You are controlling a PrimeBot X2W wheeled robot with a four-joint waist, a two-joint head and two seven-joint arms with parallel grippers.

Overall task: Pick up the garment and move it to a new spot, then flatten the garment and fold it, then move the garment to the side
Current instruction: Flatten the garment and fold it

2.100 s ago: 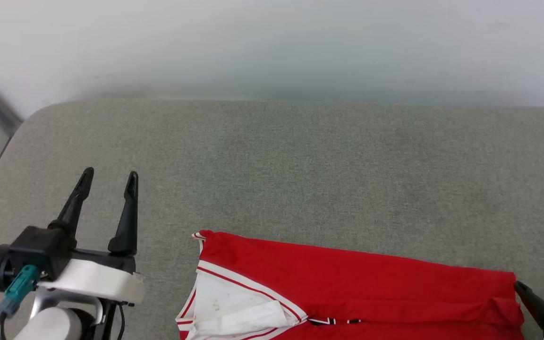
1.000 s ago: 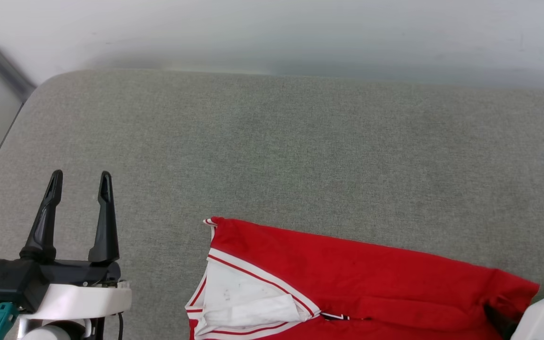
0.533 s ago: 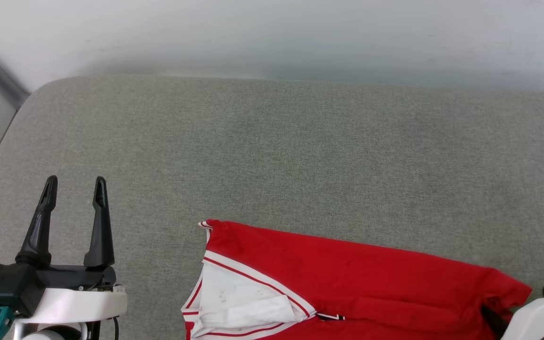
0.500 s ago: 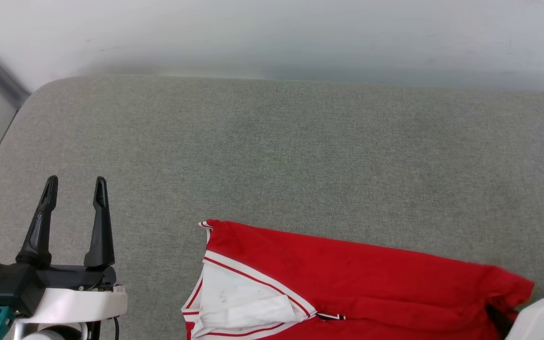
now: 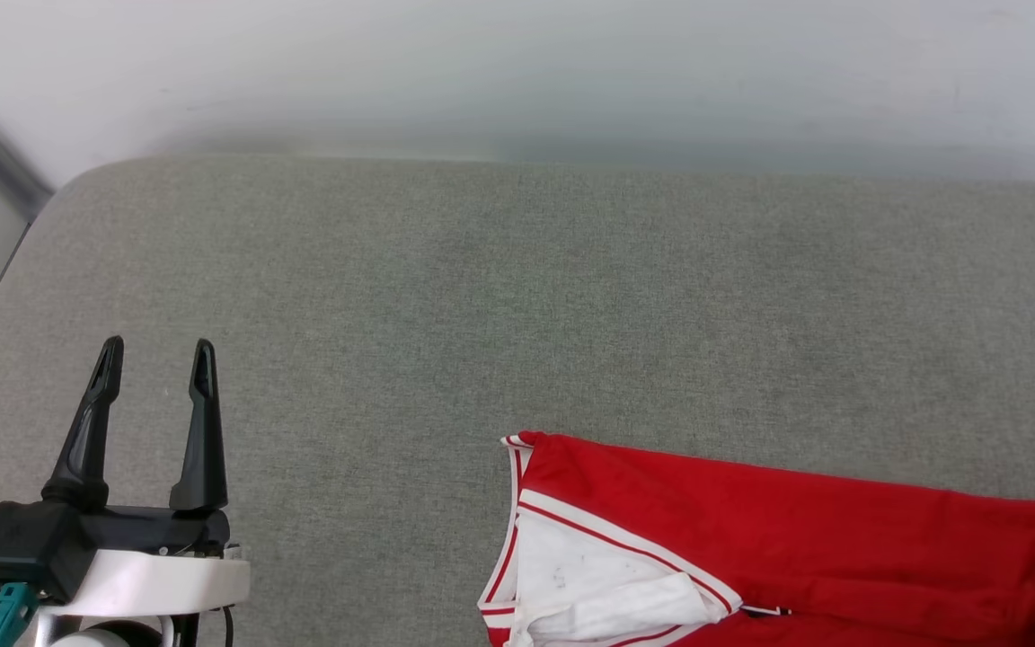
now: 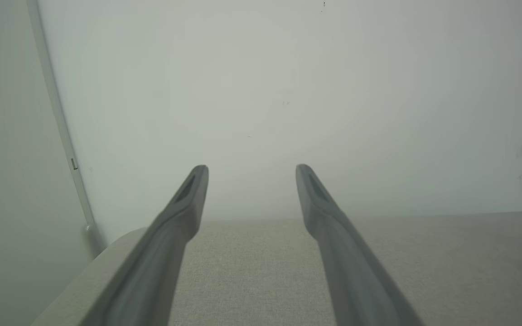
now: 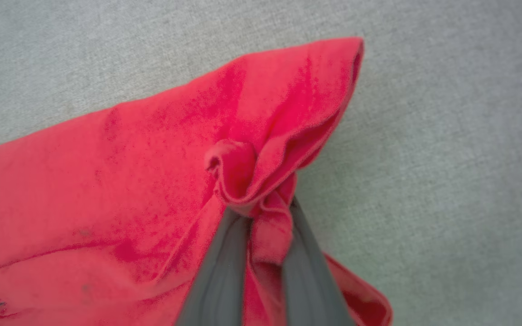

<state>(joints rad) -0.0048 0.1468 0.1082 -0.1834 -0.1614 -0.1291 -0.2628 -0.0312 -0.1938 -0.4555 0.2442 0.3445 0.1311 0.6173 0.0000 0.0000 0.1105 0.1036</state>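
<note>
Right hand [image 7: 266, 212] is clamped on a bunched fold of the garment [image 7: 120, 172], its two dark fingers [image 7: 218, 280] drawn close with red cloth squeezed between them. Beyond the grip, the shirt's corner rises in a peak above the grey surface [image 7: 447, 136]. Left hand [image 5: 158, 350] hovers near the surface's near left corner, fingers apart and holding nothing, pointing toward the far edge and the pale wall [image 5: 517, 72]. Along the near edge, toward the right side, the garment [image 5: 796, 539] lies mostly flat, plain red uppermost. A white sleeve [image 5: 589, 584] and striped trim [image 5: 607, 535] show at its left end, with a sliver of black lettering [image 5: 765, 611] under a fold.
</note>
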